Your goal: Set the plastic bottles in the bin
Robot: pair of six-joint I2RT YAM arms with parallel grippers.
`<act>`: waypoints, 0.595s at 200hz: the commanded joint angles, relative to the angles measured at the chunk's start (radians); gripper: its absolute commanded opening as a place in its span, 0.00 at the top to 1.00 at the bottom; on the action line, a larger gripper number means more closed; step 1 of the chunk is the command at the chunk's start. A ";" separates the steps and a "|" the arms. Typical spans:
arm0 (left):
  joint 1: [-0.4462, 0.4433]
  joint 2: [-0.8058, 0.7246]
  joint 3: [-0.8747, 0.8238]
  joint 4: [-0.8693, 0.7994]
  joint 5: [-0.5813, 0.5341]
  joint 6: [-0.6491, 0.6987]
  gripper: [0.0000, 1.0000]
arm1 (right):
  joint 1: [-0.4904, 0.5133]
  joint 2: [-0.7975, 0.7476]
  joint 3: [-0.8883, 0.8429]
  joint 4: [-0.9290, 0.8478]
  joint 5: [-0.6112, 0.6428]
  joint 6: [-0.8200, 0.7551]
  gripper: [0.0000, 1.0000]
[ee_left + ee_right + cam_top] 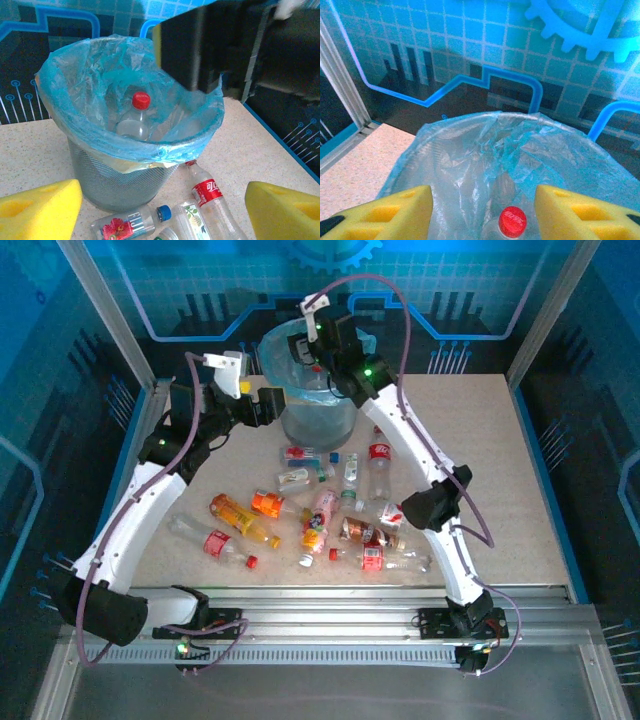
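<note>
Right gripper (482, 212) hangs directly over the bin (318, 420), its yellow pads (380, 215) well apart with nothing between them. A red-capped bottle (135, 120) stands roughly upright inside the blue bag (90, 100) below. Left gripper (161, 212) sits high just beside the bin on its left, jaws wide and empty too.

The step in hand looks like the release of that bottle. To do it well, I judge the right arm should rise straight up before swinging away, so the pads clear the crinkly bag's rim rather than drag it. Both arms crowd the bin, so one should be out of the way before the other comes in. The left gripper faces the nearest targets, a blue-capped bottle (131, 222) and a red-labelled bottle (210, 197) lying at the bin's foot. A grasp across the body, not the cap, would probably hold such smooth round things best.

Counted: two grippers and one bin, with one bottle plainly seen in the bin. Pale shapes beside it may be more; I cannot tell. On the table (500, 470) the plastic bottles (325, 510) lie in a loose scatter. I make it about thirteen, though several overlap, so the figure is approximate.
</note>
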 commanded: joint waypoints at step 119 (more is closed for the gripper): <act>-0.187 0.019 0.054 -0.044 -0.074 0.030 0.22 | -0.240 -0.720 -0.958 -0.090 -0.178 0.198 0.48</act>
